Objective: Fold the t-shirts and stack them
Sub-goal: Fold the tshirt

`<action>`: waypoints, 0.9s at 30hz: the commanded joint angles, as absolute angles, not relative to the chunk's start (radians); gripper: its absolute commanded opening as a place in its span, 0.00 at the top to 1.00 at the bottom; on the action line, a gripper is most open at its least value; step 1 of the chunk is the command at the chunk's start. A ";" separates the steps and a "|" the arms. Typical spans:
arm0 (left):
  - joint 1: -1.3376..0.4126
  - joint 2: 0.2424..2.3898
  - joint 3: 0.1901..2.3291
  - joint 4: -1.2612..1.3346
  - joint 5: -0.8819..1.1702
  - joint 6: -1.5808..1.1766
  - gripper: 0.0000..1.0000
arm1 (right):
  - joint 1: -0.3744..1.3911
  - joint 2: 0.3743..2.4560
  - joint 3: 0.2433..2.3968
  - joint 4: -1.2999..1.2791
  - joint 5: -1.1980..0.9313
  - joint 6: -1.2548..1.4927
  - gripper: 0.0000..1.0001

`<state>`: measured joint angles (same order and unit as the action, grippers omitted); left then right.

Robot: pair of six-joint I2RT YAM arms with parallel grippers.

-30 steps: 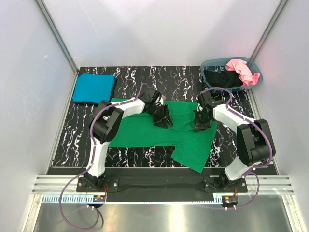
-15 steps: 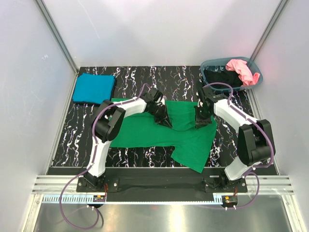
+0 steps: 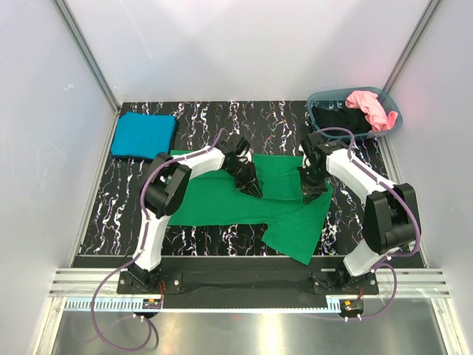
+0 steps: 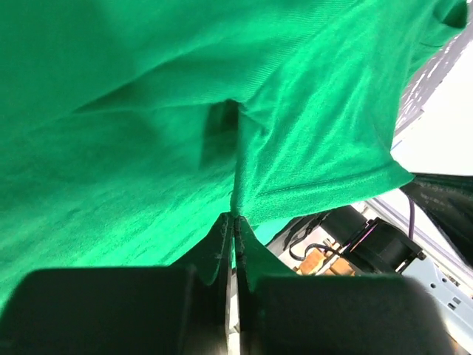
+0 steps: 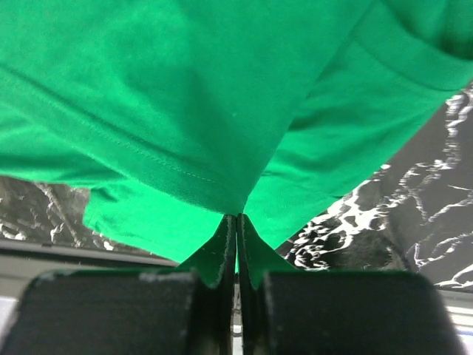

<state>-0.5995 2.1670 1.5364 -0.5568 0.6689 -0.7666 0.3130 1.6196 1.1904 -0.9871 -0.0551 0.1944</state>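
A bright green t-shirt [image 3: 244, 203] lies spread across the middle of the black marbled table [image 3: 199, 118]. My left gripper [image 3: 253, 188] is shut on a pinch of its cloth [image 4: 238, 194] near the shirt's middle top. My right gripper [image 3: 310, 194] is shut on the green cloth [image 5: 235, 207] at the shirt's right side, and the fabric hangs from both pinches. A folded teal blue t-shirt [image 3: 143, 134] lies at the table's far left corner. A pink t-shirt [image 3: 369, 106] and a black one [image 3: 336, 120] sit in the basket.
The grey-blue oval basket [image 3: 394, 122] stands at the far right corner of the table. White walls and metal posts close in the table on three sides. The arm bases sit on a rail at the near edge.
The left gripper has closed on the green cloth. Both grippers have shifted slightly, the right one rising and the green cloth lifting with them.
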 commanded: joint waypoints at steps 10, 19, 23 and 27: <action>-0.594 2.108 1.643 -0.747 0.581 -0.672 0.54 | 0.337 1.646 1.253 -0.991 -0.147 0.374 0.66; -0.404 2.062 1.577 -0.758 0.496 -0.609 0.54 | 0.333 1.782 1.125 -0.672 -0.059 0.497 0.83; -0.282 2.069 1.536 -0.746 0.394 -0.577 0.54 | 0.307 1.821 1.074 -0.646 0.027 0.528 0.85; -0.187 2.101 1.546 -0.747 0.359 -0.561 0.54 | 0.270 1.775 1.071 -0.670 0.066 0.566 0.83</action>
